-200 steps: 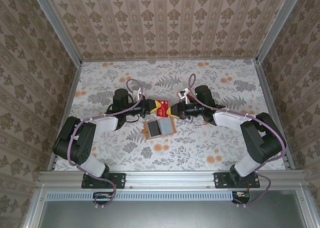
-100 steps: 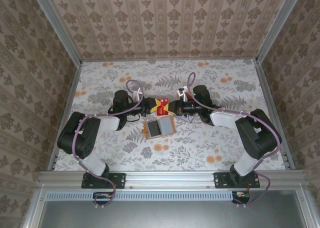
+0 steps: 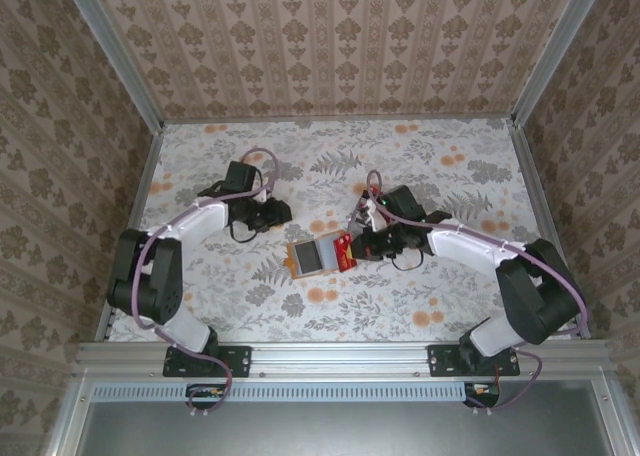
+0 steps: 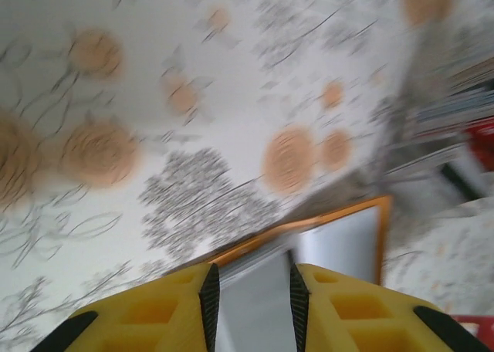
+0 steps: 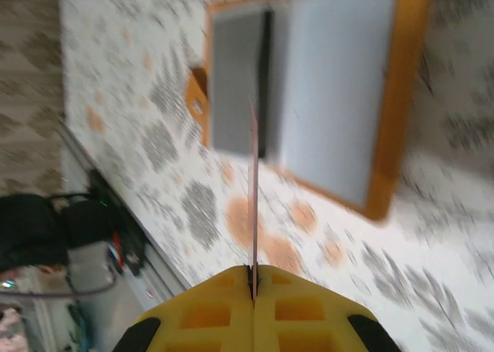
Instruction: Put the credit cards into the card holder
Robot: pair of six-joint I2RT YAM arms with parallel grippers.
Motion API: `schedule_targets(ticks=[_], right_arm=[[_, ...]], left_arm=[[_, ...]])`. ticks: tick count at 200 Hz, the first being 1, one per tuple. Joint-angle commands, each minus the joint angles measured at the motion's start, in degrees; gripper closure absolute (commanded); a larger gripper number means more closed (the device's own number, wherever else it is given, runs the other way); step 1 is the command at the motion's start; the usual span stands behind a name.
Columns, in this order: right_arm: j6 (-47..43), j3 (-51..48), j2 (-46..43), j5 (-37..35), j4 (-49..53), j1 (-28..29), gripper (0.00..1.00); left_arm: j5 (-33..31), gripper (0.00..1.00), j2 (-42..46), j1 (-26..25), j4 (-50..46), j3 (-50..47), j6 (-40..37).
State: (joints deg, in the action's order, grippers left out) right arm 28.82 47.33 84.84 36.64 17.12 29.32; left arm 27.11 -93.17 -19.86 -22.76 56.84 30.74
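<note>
thin red plastic card [image 3: 345, 248] is pinched edge-on by the right claw [image 5: 253, 279] at the right edge of the orange folding card holder [image 3: 310, 258], laid open on the floral desk [image 3: 400, 296]. left claw [image 4: 252, 290] is seen slightly spread, empty.

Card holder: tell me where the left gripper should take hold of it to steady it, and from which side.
The card holder lies open and flat on the table, grey inside up, so only its orange rim offers a pinch. Probably take the left rim, coming in low from the left: the right gripper, shut on the red card, crowds the right edge.
</note>
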Motion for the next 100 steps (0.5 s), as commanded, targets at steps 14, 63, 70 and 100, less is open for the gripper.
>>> schedule_targets(ticks=[14,63,70,100], right_arm=[[-7.40,-1.07,-3.44,-3.18,16.11,1.79,1.00],[-5.25,-2.46,1.24,-2.64,14.03,2.80,1.00],[-4.74,-1.96,2.16,-2.80,13.99,3.27,1.00],[-3.08,0.97,5.81,-5.30,9.60,3.81,1.00]], left_arm=[[-3.13,0.70,-6.09,-1.75,-9.90,4.58,-7.73],[-3.30,0.72,-7.82,-2.76,-10.30,4.02,-8.62],[-3.30,0.72,-7.70,-3.10,-10.37,3.75,-8.63],[-3.12,0.72,-7.21,-4.62,-9.19,1.81,-7.93]])
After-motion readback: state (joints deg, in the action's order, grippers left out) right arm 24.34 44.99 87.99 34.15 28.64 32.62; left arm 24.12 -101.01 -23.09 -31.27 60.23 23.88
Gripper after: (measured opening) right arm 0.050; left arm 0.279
